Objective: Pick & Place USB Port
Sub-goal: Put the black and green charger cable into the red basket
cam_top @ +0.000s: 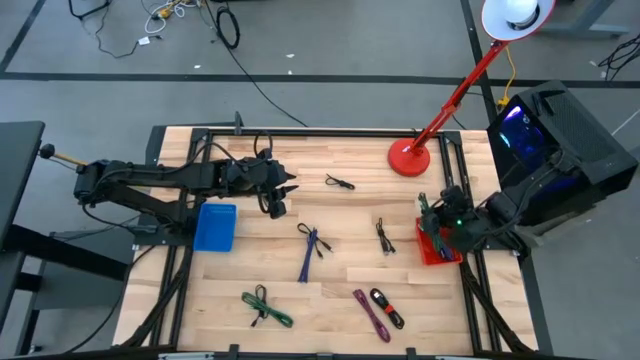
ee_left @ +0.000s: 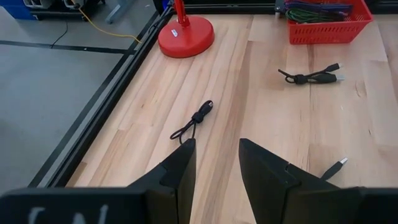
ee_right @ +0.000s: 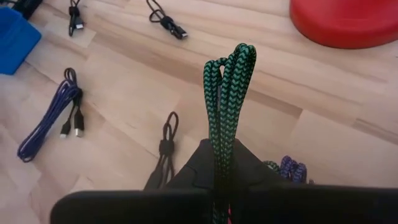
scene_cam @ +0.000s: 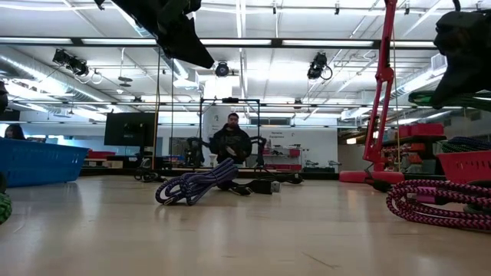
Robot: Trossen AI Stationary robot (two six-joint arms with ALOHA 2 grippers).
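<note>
My right gripper (cam_top: 437,218) hovers over the red basket (cam_top: 440,250) at the table's right edge, shut on a green braided USB cable (ee_right: 229,81). The basket holds a purple cable (ee_right: 289,167). My left gripper (ee_left: 214,168) hangs open above the table's far left part, nothing between its fingers; a black cable (ee_left: 194,119) lies on the wood beyond them. More coiled cables lie loose: a black one (cam_top: 385,237), a blue-purple one (cam_top: 310,250), a green one (cam_top: 265,307), a magenta one (cam_top: 370,312). My right gripper pinches the green cable's folded bundle (ee_right: 219,146) between its two fingers, several strands together. The looped end (ee_right: 230,56) sticks out past the fingertips, clear of the table. The gripper's own body hides the remainder of the cable.
A blue bin (cam_top: 215,227) sits below my left arm. The red lamp's base (cam_top: 410,157) stands at the far right, its pole slanting up over the basket side. A person stands in the room beyond the table (scene_cam: 232,138). Bare wood shows in the table's middle.
</note>
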